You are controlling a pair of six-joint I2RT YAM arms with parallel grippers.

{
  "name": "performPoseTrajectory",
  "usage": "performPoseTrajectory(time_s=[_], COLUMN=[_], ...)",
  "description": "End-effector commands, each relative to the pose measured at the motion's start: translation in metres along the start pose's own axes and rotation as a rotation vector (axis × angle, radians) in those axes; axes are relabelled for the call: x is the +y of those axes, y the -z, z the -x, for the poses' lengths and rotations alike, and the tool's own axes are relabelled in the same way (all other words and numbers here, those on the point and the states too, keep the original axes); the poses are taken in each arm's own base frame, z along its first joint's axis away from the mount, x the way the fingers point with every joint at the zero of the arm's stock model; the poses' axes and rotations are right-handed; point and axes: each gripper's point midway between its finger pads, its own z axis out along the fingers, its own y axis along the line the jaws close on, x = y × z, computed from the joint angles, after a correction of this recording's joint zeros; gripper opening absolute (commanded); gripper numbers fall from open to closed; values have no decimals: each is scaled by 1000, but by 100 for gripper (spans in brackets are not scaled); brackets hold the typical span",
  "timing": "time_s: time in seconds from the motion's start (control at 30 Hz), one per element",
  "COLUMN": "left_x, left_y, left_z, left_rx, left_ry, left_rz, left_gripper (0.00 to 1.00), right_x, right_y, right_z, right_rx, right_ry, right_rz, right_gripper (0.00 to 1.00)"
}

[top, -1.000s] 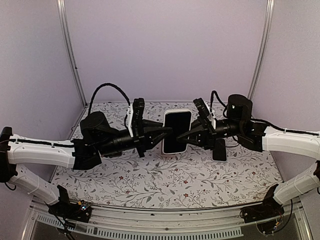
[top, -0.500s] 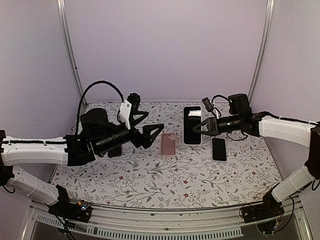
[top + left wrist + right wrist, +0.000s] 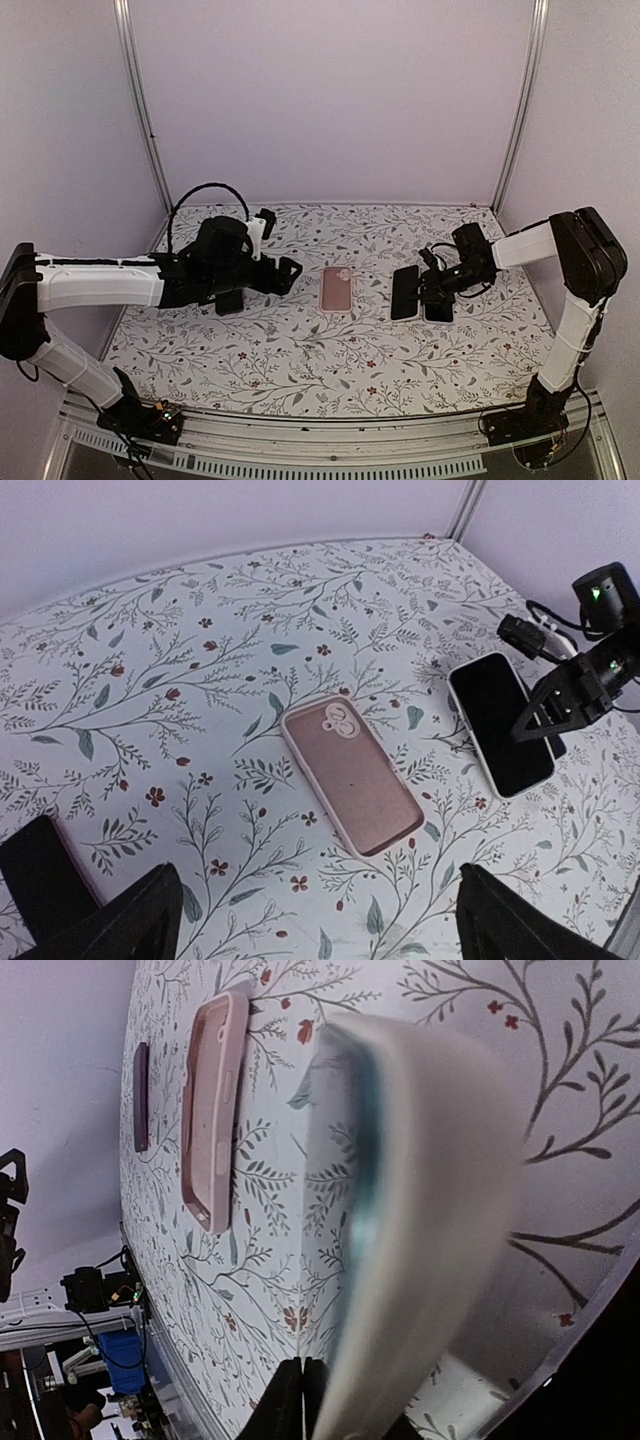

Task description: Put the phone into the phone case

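The pink phone case (image 3: 337,288) (image 3: 350,788) (image 3: 212,1110) lies flat mid-table, camera cutout toward the back. The phone (image 3: 404,292) (image 3: 500,723), black screen in a white rim, rests on the mat just right of the case. My right gripper (image 3: 425,285) (image 3: 548,712) sits low at its right edge. In the right wrist view the phone (image 3: 430,1210) is a blurred white edge between the dark fingers of that gripper (image 3: 350,1415); how firm the hold is does not show. My left gripper (image 3: 288,272) (image 3: 320,930) hangs open left of the case, holding nothing.
A flat black slab (image 3: 438,311) lies partly under the right gripper. Another dark slab (image 3: 230,301) (image 3: 45,875) (image 3: 141,1095) lies under the left arm. The purple back wall and two metal posts close the far side of the floral mat (image 3: 330,360).
A second ago both grippers held the phone upright in mid-air. The left one has opened and drawn back left. The right one has brought the phone down onto the mat beside the case.
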Motion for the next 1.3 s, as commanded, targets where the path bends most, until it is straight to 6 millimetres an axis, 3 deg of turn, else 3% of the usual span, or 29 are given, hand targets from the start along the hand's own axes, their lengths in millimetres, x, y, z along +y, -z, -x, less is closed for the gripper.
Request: performPoseTrajectory(time_s=[0.0,0.13,0.5,0.63,0.73,0.8,0.93,1.0,1.03,1.13,1.27], left_x=[31,39,45,56,76,94,131,146,153,178,199], left_y=[-11,-14,-18,-16,-12,-9,-8,-9,-8,-3,0], left_z=[-24,-32,-40,-41,-45,-52,-69,-76,-78,-87,-99], left_rx=[118,141,156,165,181,201,242,262,270,304,355], left_ry=[81,93,95,86,85,108,228,261,273,304,309], left_rz=[64,76,77,113,181,236,334,385,414,535,666], left_gripper=[97,97,97,97,98,99,99,99,99,99,99], right_x=[-11,-20,-35,-24,-2,16,71,89,94,95,82], right_y=[-3,-1,16,34,38,31,-7,-28,-40,-75,-100], right_z=[7,9,16,36,52,62,78,84,87,90,92], right_rx=[8,-4,-6,-41,-88,-134,-247,-260,-260,-239,-214], right_ry=[-13,-22,9,91,171,221,328,351,360,395,406], right_rz=[5,-61,-276,-422,-518,-557,-486,-462,-465,-493,-539], right_gripper=[23,36,45,46,47,47,48,51,53,73,76])
